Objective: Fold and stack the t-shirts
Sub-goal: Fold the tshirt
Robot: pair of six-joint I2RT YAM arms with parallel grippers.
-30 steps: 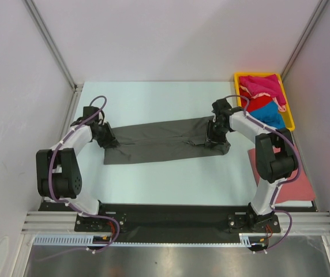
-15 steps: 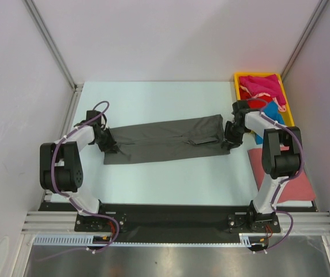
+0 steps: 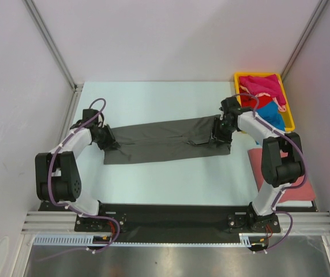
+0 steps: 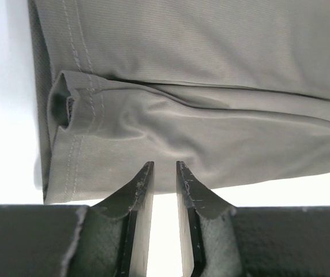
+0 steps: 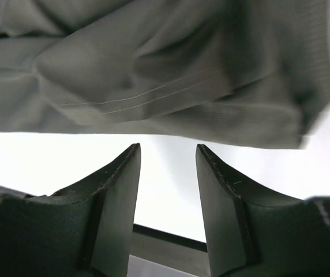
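A large dark grey t-shirt [image 3: 159,141] lies folded into a long strip across the table. My left gripper [image 3: 109,142] sits at its left end. In the left wrist view the left gripper [image 4: 164,167] has a narrow empty gap, its tips at the hem of the grey cloth [image 4: 211,86]. My right gripper [image 3: 218,133] is over the strip's rumpled right end. In the right wrist view the right gripper [image 5: 168,149] is open with bare table between the fingers and the grey cloth [image 5: 153,75] just beyond the tips. Magenta [image 3: 263,86], red [image 3: 258,105] and blue [image 3: 273,118] t-shirts lie heaped together.
The heaped shirts fill a yellow tray [image 3: 291,118] at the back right corner. A salmon-pink shirt [image 3: 295,187] lies flat on the table's right side by the right arm's base. White walls close in the table on the left, back and right.
My right gripper swung out to the right past the shirt's end, then came back left over it, and its jaws have widened. The left gripper has barely moved.
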